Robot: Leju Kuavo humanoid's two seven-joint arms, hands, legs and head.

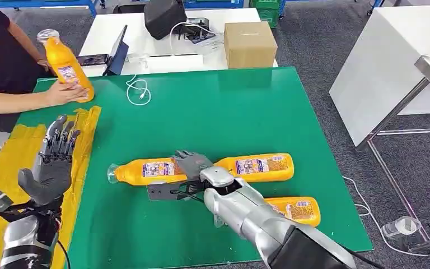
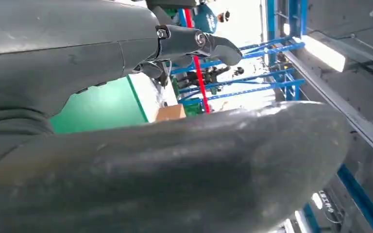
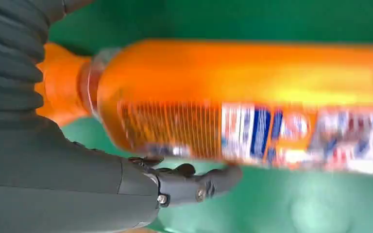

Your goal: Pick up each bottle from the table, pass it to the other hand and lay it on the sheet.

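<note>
Three orange bottles lie on the green table (image 1: 246,106). One (image 1: 145,171) has its clear cap pointing left, a second (image 1: 260,166) lies end to end with it, and a third (image 1: 294,208) is nearer me. My right hand (image 1: 193,166) lies across where the first two meet, fingers over the top, thumb on the near side, not closed. The right wrist view shows a blurred bottle (image 3: 247,82) beside a finger (image 3: 199,184). My left hand (image 1: 53,162) is raised, fingers spread and holding nothing, above the yellow sheet (image 1: 11,157). A person's hand holds a fourth bottle (image 1: 67,64) at the far left corner.
A cardboard box (image 1: 249,43), a white cable (image 1: 139,89) and a tablet (image 1: 117,56) lie past the table's far edge. A white table (image 1: 381,73) stands at the right. The person's arm (image 1: 11,101) reaches over the sheet's far end.
</note>
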